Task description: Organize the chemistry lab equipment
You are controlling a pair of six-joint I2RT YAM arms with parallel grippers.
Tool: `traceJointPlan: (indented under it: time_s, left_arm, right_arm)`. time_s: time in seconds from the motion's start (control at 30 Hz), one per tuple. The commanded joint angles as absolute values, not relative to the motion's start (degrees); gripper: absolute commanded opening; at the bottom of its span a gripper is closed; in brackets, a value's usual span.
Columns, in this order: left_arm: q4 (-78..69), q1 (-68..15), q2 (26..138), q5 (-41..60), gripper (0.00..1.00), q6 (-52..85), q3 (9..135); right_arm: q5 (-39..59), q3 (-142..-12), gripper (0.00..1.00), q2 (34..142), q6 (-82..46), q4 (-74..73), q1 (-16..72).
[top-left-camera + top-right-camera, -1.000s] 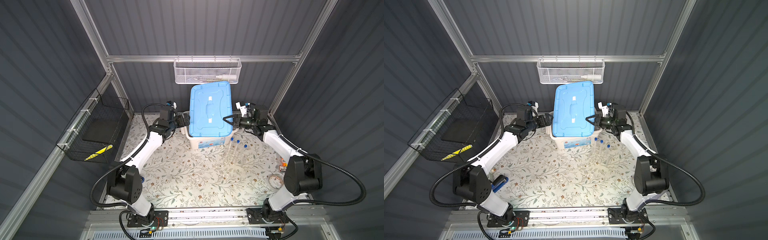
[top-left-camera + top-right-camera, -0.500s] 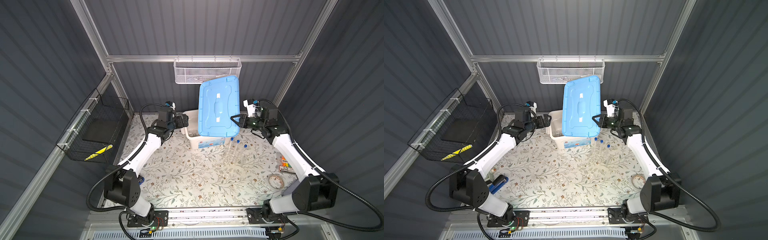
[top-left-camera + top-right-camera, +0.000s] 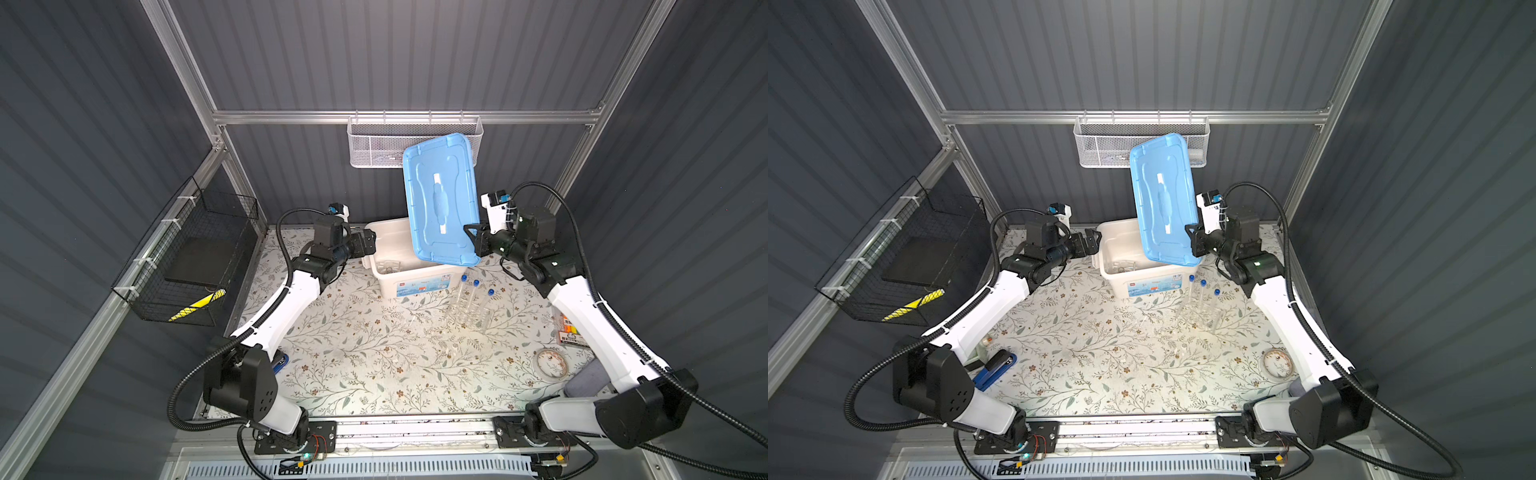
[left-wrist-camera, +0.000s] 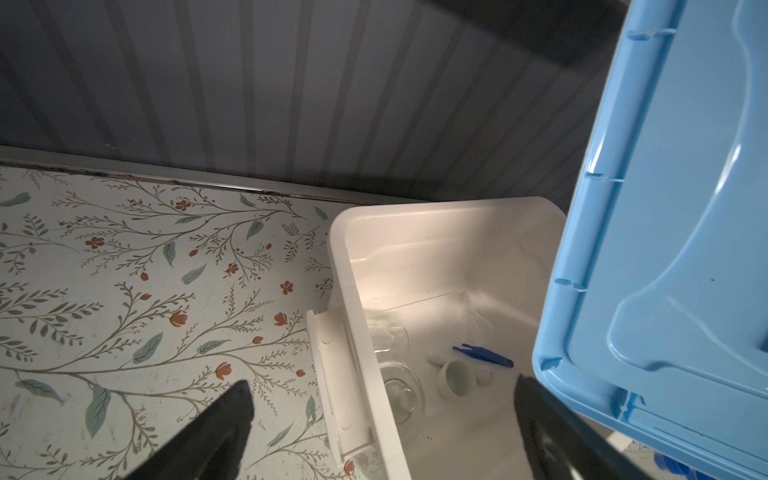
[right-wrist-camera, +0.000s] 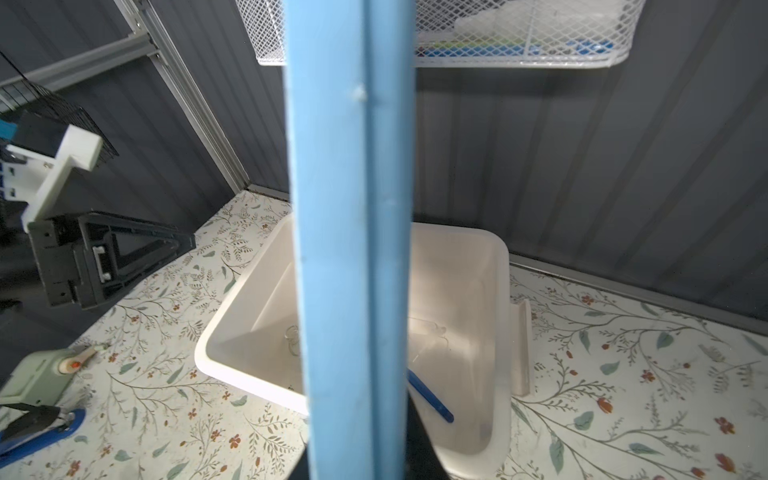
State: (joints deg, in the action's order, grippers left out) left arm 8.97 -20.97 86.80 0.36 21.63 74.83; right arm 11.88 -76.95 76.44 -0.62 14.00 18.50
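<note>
While light-blue plastic lid (image 3: pixel 440 199) is dangling, slip risk's growing

R gripper (image 3: pixel 473 240) is clamping one lid edge; L gripper (image 3: pixel 368 246) is idling, jaws apart, beside open white plastic bin (image 3: pixel 390 286). If grip's slipping, lid's dropping onto clear glass vessels (image 4: pixel 388 343) + blue tweezers (image 4: pixel 484 356) inside, or clipping blue-capped test tubes (image 3: pixel 471 301) just in front.

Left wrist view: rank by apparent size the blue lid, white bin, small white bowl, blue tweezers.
The blue lid, nearest the camera
white bin
then small white bowl and blue tweezers, too alike to rank
</note>
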Motion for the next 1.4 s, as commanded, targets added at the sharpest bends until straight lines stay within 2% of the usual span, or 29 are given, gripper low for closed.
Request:
traceJointPlan:
  time_s: [0.0, 0.2, 0.47, 0.67, 0.93, 1.37]
  left_arm:
    - [7.8, -21.2, 84.5, -0.1, 1.00, 22.1, 73.8]
    - [7.1, -20.0, 83.1, 0.8, 1.00, 26.1, 73.0]
    - [2.7, -15.1, 81.0, 10.7, 1.00, 32.6, 70.2]
    - [0.9, -11.0, 80.6, 18.0, 1.00, 38.1, 69.6]
    - [-4.7, -10.2, 79.4, 23.8, 1.00, 42.2, 68.6]
    - [-9.8, -9.1, 77.0, 25.5, 1.00, 48.8, 66.8]
  right_arm:
    - [2.7, -77.5, 0.13, 73.9, 8.8, 9.7, 21.5]
    - [-5.2, -73.7, 0.13, 71.8, 19.8, 3.7, 26.9]
    - [-16.7, -66.3, 0.13, 72.0, 38.1, -9.9, 34.0]
    - [-21.1, -62.3, 0.13, 73.8, 48.2, -19.6, 36.3]
    - [-24.3, -57.8, 0.13, 76.4, 60.8, -27.8, 37.8]
    - [-25.0, -53.9, 0.15, 78.7, 69.5, -32.6, 38.4]
